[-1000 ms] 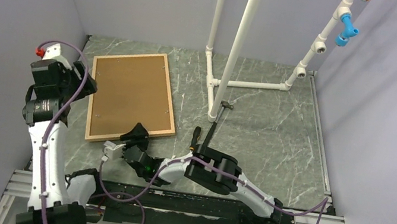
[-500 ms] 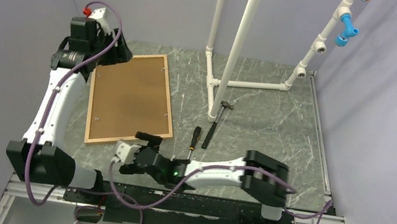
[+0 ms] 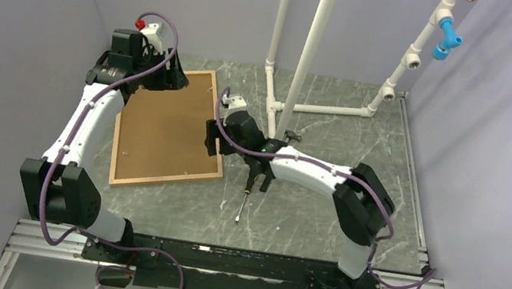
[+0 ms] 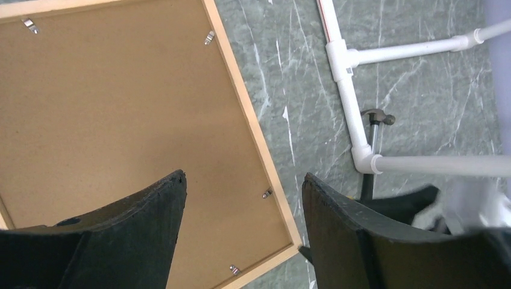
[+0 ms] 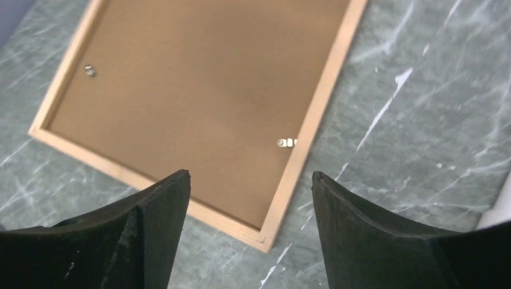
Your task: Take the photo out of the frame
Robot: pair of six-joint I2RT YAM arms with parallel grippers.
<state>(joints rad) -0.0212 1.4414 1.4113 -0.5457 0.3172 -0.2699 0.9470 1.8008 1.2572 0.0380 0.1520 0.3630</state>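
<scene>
The frame (image 3: 166, 179) lies face down on the marbled table (image 3: 345, 151), with its brown backing board (image 3: 162, 130) up and the photo hidden beneath. The left gripper (image 4: 243, 176) hangs over the far edge and the right gripper (image 5: 250, 174) over the right rail, both spread and holding nothing. A hammer (image 4: 377, 117) and a screwdriver (image 3: 250, 184) lie just beside the frame, by the white pipe stand (image 3: 305, 59).
</scene>
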